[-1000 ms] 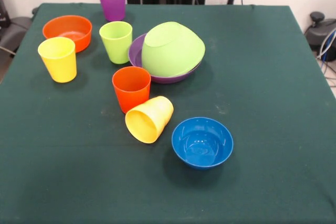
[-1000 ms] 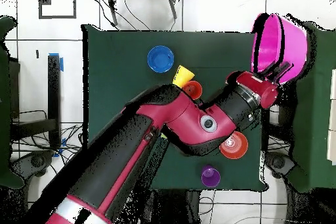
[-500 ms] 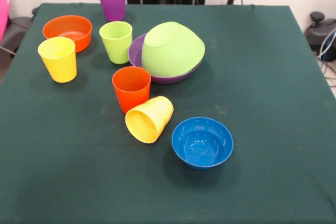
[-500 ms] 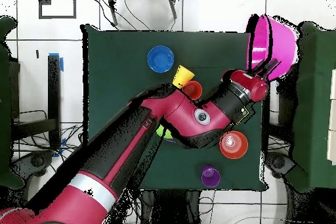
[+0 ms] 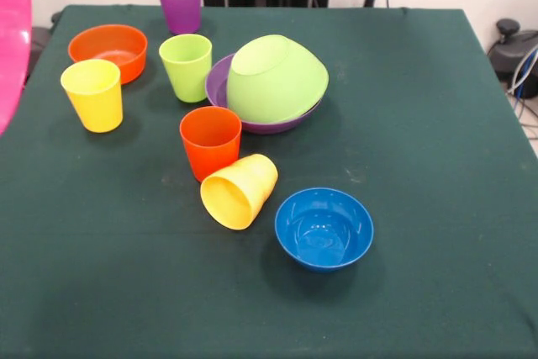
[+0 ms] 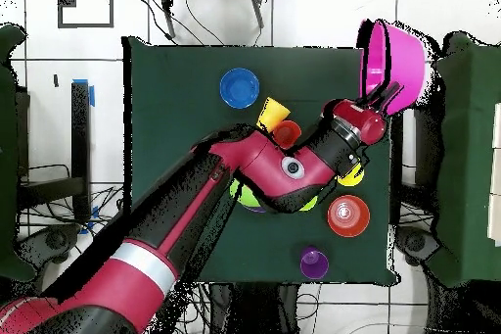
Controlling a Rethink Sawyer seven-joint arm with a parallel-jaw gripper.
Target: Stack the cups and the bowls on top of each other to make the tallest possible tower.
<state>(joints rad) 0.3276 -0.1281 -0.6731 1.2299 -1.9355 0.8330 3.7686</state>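
From across the table: the pink bowl (image 5: 12,35) now fills the left edge as a broad glossy slab, where half a second ago only a sliver showed and a second ago almost nothing. It hangs clear of the green table (image 5: 437,124), tipped on its side. The rest lies unmoved. The lime green bowl (image 5: 276,78) sits mouth-down and tilted in the purple bowl (image 5: 220,81). The orange bowl (image 5: 108,50) and blue bowl (image 5: 324,228) stand alone. Four cups are upright: the purple cup (image 5: 180,2), lime green cup (image 5: 186,65), yellow cup (image 5: 92,93) and orange-red cup (image 5: 210,140). The yellow-orange cup (image 5: 239,190) lies on its side just beside the orange-red one.

From above: the red and black arm (image 6: 196,222) reaches across the cloth, and the gripper (image 6: 384,100) holds the pink bowl by its rim — jaws closed on the wall, the bowl on edge over the table's border. Over the last second the bowl has swung in from beyond the table edge toward the cloth.

The reading — the largest bowl is being carried in, likely as the tower's base. No tower is begun beyond the green-in-purple pair. The bowl must be turned level before release, and the yellow cup and orange bowl stand near that side.
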